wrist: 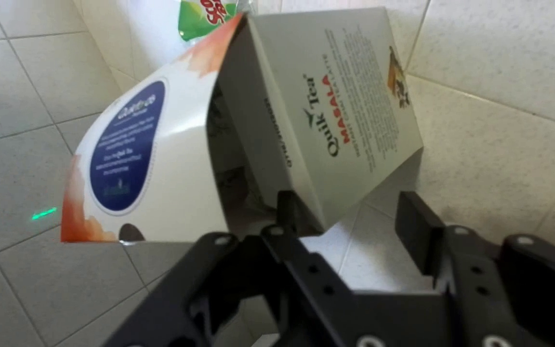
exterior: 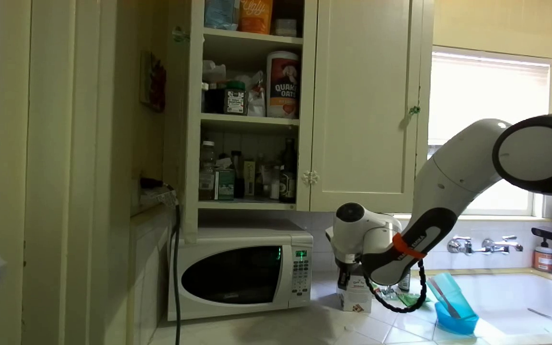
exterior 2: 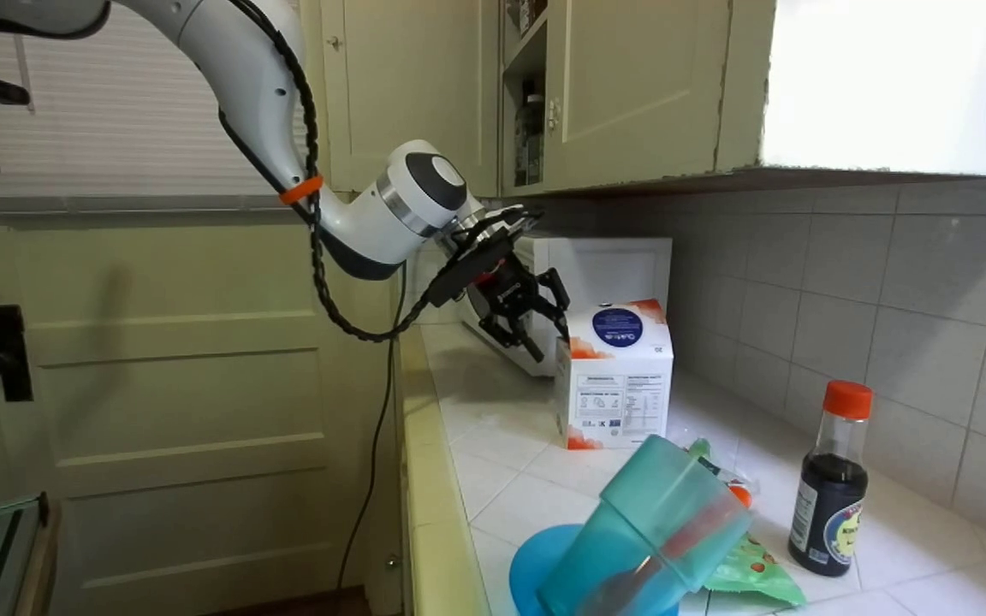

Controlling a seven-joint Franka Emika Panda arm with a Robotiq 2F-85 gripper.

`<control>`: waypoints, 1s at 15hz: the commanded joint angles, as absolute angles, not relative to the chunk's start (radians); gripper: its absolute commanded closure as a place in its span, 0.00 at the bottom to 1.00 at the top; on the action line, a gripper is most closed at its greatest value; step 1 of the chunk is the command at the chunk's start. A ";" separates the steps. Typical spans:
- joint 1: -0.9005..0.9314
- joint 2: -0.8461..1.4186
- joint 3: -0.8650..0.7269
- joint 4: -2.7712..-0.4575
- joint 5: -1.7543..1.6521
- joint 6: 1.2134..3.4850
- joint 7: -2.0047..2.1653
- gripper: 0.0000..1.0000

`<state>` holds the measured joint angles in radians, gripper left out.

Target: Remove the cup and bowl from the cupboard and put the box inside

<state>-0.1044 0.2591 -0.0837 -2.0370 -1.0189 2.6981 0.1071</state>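
The box [exterior: 356, 294] is a white carton standing upright on the tiled counter, with its top flap raised, in both exterior views [exterior 2: 621, 393] and in the wrist view [wrist: 340, 111]. My gripper [wrist: 352, 226] is open at the box's top. One finger overlaps the box's open top edge and the other is outside it, over the tiles; I cannot tell if they touch it. The gripper also shows beside the box [exterior 2: 549, 334]. The turquoise cup [exterior 2: 656, 522] leans tilted in the blue bowl [exterior 2: 536, 560] on the counter. The cupboard [exterior: 252, 119] is open, with packages on its shelves.
The white microwave [exterior: 237, 275] stands under the cupboard, beside the box. A red-capped bottle [exterior 2: 831, 488] and a green packet [exterior 2: 754, 577] lie near the cup. A utensil sticks in the cup. The sink [exterior: 506, 282] is past the bowl. A closed cupboard door [exterior: 362, 96] adjoins the shelves.
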 commanded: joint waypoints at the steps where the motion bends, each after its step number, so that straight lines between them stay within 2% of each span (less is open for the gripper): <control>1: -0.100 0.272 -0.086 -2.016 -1.011 2.661 0.122 0.74; 4: -0.086 0.268 -0.098 -2.011 -0.992 2.641 0.112 0.96; 5: -0.086 0.265 -0.098 -2.013 -0.985 2.633 0.109 0.99; 10: -0.096 0.205 -0.084 -2.067 -0.909 2.635 0.011 0.97; 15: -0.131 0.026 -0.094 -2.248 -0.823 2.737 -0.160 1.00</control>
